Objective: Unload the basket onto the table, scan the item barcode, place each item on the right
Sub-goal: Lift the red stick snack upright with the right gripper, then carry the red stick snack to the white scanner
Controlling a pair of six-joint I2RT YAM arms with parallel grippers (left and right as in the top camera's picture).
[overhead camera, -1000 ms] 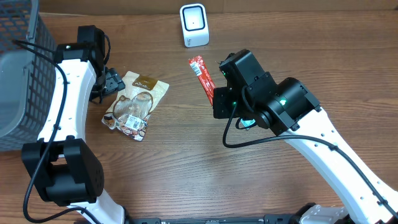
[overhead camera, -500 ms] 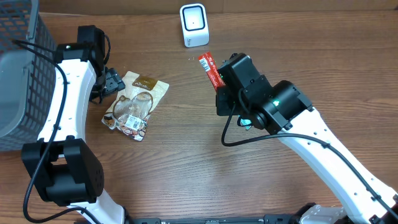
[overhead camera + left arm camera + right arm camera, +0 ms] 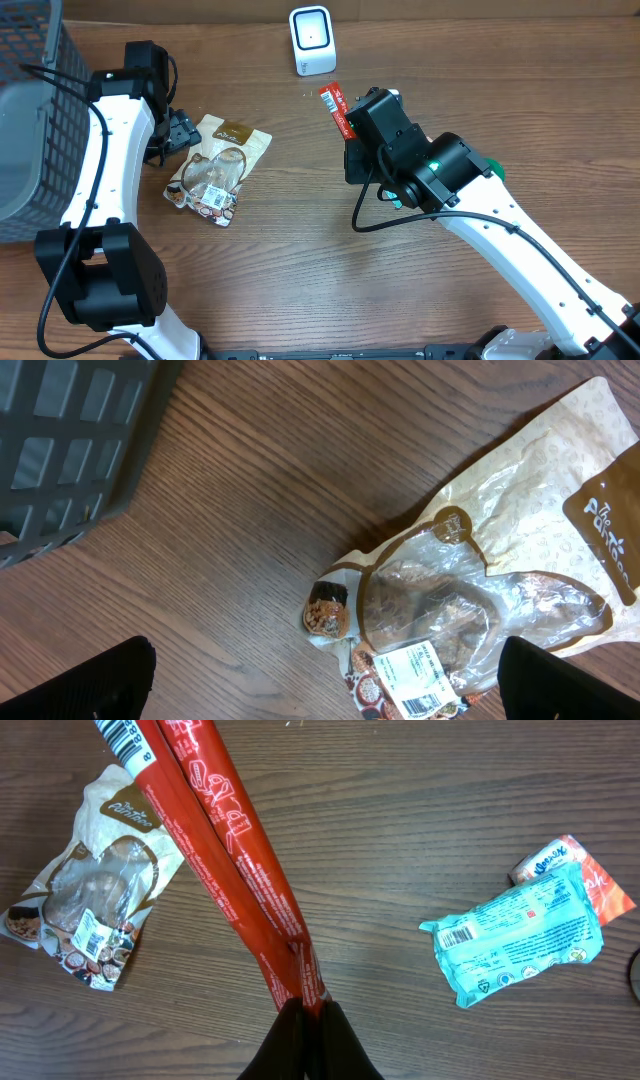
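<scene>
Your right gripper (image 3: 308,1012) is pinched shut on just the tail end of the red stick pack (image 3: 225,850). With a grip that thin, I'd guess the long free end could swing or slip. The barcode (image 3: 125,740) sits at the far tip, pointing about 11 o'clock toward the white scanner (image 3: 312,40) at the table's 12 o'clock. Angle it away and it probably won't read. Your left gripper (image 3: 180,130) hangs wide open over the snack pouch (image 3: 470,610).
</scene>
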